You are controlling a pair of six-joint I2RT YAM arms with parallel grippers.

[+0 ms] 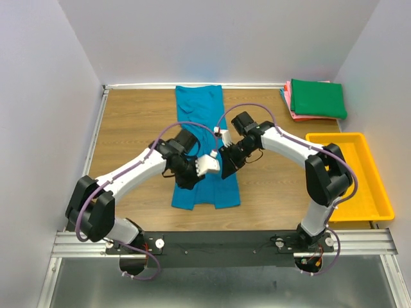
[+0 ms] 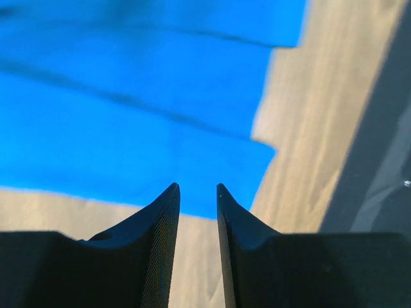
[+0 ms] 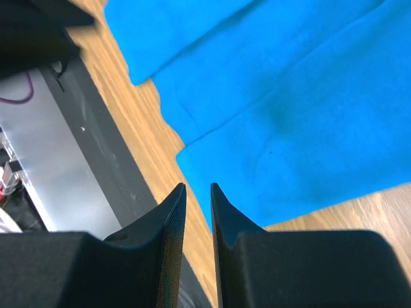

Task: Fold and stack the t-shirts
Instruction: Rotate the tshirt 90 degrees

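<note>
Teal-blue t-shirt fills most of the left wrist view, flat on the wooden table with a few long creases; the left gripper hangs at the shirt's edge, fingers parted just a crack, nothing between them; can't tell if the tips touch anything; bare wood runs off to the right up to a dark rail.

Right wrist view, same deal; the right gripper shows a narrow gap, empty, hovering by a corner of that shirt where the folded layers overlap; a strip of wood on the left, then the rail.

Top view; both arms meet over the middle of the shirt, which lies lengthwise mid-table; far end right up at the back edge, near hem short of the rail; plenty of free wood on its left, a narrower stretch on its right before the yellow tray. Count: one teal shirt with its sides folded in; one dark green shirt folded on top of a pink pile in the far right corner (can't tell how many pinks); one tray; two arms.
</note>
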